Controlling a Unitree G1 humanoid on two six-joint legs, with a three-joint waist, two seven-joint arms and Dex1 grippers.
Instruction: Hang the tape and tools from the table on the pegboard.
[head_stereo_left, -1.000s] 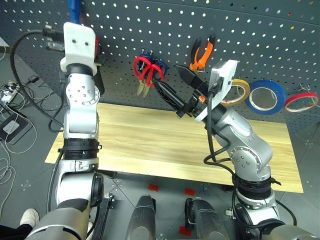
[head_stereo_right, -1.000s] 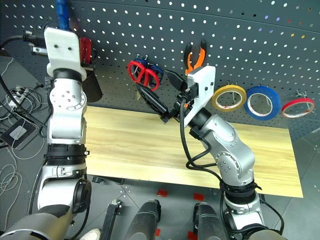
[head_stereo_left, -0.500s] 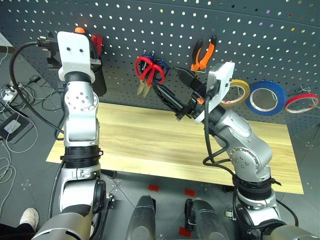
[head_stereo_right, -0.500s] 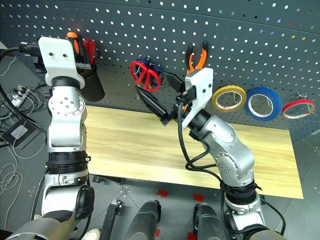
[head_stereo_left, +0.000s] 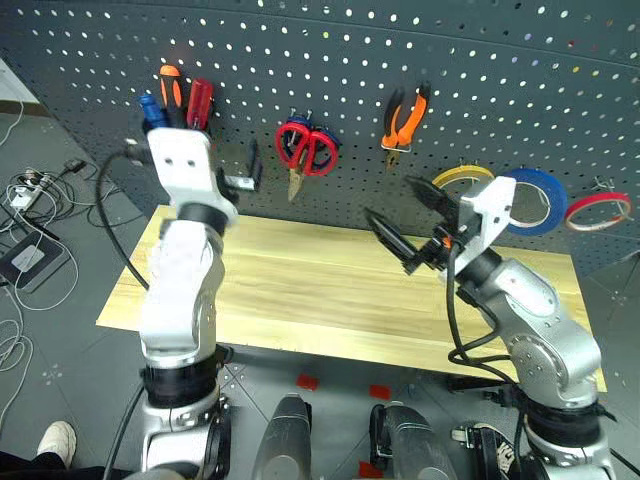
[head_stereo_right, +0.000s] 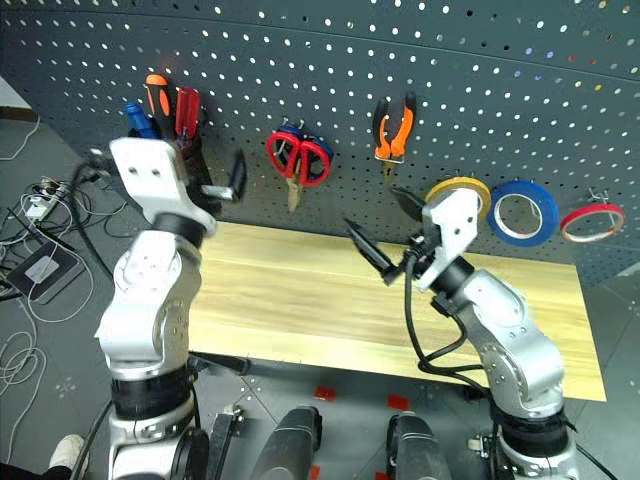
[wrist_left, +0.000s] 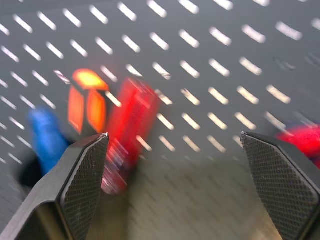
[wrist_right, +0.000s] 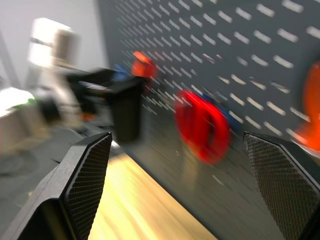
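On the pegboard hang the yellow tape, red scissors and pliers; the blue screwdriver stands in a black cup. Both grippers, left and right, hover above the table with jaws wide, holding nothing.

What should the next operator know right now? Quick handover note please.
Left gripper: open, empty, facing the pegboard.
Right gripper: open, empty, over the table.
Blue-handled screwdriver sits in the black holder with the orange and red screwdrivers.
Red-handled scissors, needle-nose pliers and yellow tape roll hang on the board.
No task item lies on the visible tabletop.
Left: apparently nothing; confirm and park the arms.
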